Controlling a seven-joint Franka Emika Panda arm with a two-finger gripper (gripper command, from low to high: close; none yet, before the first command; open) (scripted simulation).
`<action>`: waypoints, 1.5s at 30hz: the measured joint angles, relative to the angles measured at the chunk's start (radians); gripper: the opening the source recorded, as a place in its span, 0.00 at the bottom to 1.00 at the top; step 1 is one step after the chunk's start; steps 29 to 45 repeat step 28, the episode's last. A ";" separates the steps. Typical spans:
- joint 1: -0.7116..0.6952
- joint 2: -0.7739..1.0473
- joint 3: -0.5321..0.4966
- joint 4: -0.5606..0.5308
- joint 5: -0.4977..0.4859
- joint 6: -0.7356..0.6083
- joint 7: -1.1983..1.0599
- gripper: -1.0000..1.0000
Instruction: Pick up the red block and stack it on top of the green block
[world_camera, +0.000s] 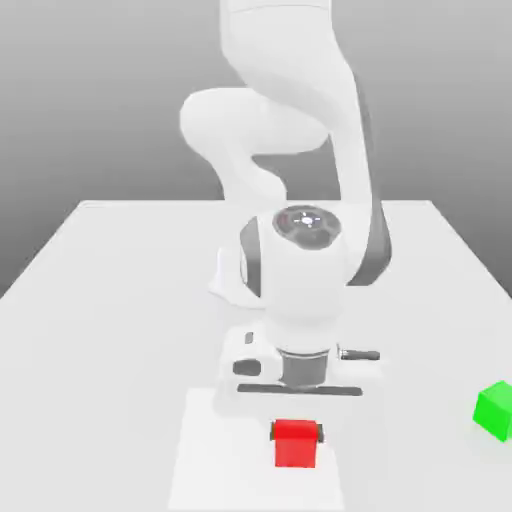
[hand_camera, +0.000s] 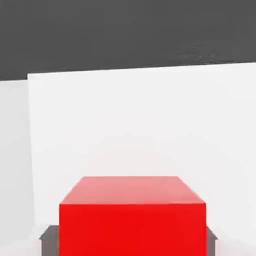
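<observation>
Closing on red block (world_camera: 295, 442) between gripper (world_camera: 296, 432) fingers — not yet snug; lift straight, keep level — then carry to green block (world_camera: 495, 409).

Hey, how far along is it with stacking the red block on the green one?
Done: the gripper is down at the red block, fingers flanking it. In hand: closing on it; the block sits on the table. Left: lift, carry to the green block, stack.
</observation>
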 joint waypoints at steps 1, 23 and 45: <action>0.002 0.010 -0.002 0.002 -0.003 0.009 0.002 0.00; 0.378 -0.059 0.253 0.206 -0.082 -0.281 0.523 0.00; 0.407 0.024 0.220 0.212 -0.135 -0.208 0.565 1.00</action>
